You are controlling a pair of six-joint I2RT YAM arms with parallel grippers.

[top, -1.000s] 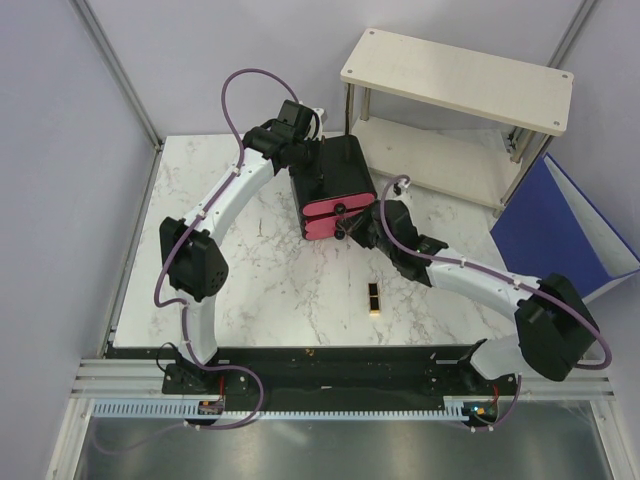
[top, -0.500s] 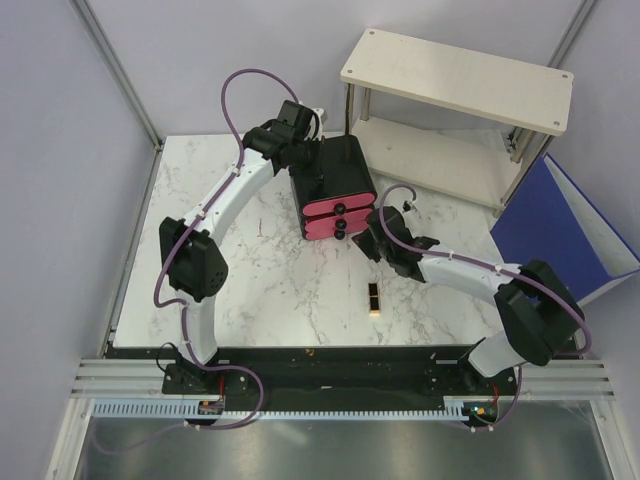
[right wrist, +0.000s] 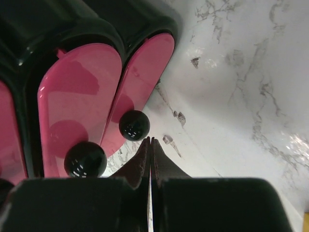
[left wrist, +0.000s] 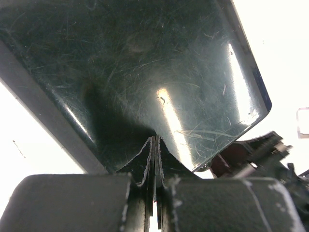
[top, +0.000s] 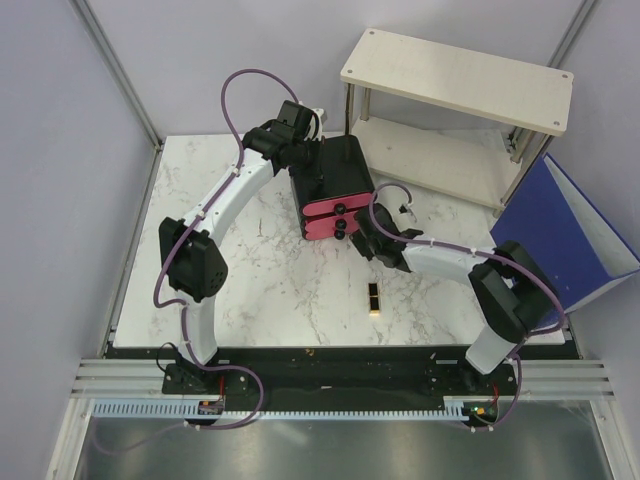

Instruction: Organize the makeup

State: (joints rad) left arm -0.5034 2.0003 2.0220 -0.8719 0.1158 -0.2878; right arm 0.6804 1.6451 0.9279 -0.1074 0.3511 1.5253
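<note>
**Lipstick lies loose while both pincers sit at the box**

The lipstick (top: 373,297) is the only makeup in view. It lies flat on the counter (top: 250,280), out in the open, between the box (top: 335,175) and the near edge. In the top view its long axis runs near to far, the gold end toward the arms' bases. Nothing touches it.

From the right pincer (right wrist: 150,142) the lipstick lies back toward the near edge and slightly to the right, near but apart. The right arm is plainly the closer one. The left arm reaches in from the left, with its pincer over the top of the box. A pick by the right arm would likely mean drawing back from the box, then closing across the lipstick's short width.

The right pincer has its fingers pressed together and holds nothing. Its tips sit just beside the lower knob (right wrist: 134,124) of the pink drawers (right wrist: 79,96), low over the counter. Whether they touch the knob cannot be told.

The left pincer (left wrist: 155,141) is likewise closed on nothing, its tips set at the box's glossy black top. It looks to be bracing the box, though contact is not certain.
</note>
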